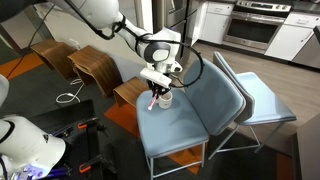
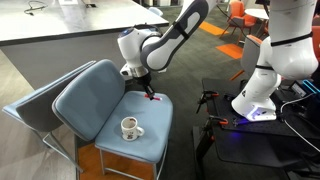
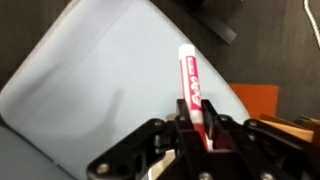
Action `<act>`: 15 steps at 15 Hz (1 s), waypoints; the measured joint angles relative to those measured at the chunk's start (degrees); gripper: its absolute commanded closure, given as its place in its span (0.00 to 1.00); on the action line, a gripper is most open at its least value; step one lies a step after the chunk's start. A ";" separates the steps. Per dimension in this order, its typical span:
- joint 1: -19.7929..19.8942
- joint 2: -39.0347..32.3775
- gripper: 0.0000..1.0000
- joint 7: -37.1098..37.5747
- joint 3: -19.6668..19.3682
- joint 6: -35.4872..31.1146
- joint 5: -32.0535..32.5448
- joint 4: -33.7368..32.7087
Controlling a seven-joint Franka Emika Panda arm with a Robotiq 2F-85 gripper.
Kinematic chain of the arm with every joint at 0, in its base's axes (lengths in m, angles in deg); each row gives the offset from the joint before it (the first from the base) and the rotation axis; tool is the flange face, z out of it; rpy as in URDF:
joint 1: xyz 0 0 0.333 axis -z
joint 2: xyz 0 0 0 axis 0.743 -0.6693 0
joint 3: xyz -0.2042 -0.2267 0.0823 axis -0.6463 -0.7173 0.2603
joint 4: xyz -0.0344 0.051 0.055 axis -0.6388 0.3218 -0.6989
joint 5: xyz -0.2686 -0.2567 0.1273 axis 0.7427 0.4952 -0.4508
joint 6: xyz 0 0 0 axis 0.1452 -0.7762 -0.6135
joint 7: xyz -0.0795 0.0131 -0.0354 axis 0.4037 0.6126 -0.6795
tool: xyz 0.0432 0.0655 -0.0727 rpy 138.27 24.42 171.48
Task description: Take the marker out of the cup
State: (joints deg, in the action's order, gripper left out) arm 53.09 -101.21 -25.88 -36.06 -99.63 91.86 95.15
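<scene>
- My claw [image 3: 196,128] is squeezed shut on the marker [image 3: 189,85]. In the wrist view my two fingers [image 3: 222,132] press on its low end, one on each side.
- The marker is pink-red with white writing down its side. Most of it sticks out past my fingers.
- The cup [image 2: 130,127] stands upright on the blue chair seat [image 2: 95,100]. It is white with a dark mark and a small handle.
- In that exterior view the marker hangs from my claw, up above the cup and off to one side of it. It does not touch the cup, and there is bare seat between them.
- In an exterior view the marker [image 1: 152,99] looks just beside the cup [image 1: 165,100]. I think that is only how the camera looks at it, so I cannot tell how far over the cup it really is.
- The wrist view shows only a bit of the cup, low down behind my fingers. It shows the blue seat behind the marker.
- I think the big part of the job is done, because the marker is out of the cup. I see nothing poking out of the cup, but I cannot look deep inside it.
- I think what is left is small. I should carry the marker away from the cup, lay it down somewhere safe, and let go. None of that is done yet.
</scene>
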 measured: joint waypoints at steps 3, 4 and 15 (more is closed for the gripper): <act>-3.19 -2.10 0.95 0.53 -2.89 8.41 4.31 -2.07; -3.91 -3.82 0.95 0.52 -3.25 10.39 5.42 -3.16; -6.22 -31.63 0.95 0.12 -4.96 11.28 12.02 -28.26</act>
State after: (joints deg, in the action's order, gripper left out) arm 46.87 -132.84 -25.76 -41.02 -88.35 103.87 66.89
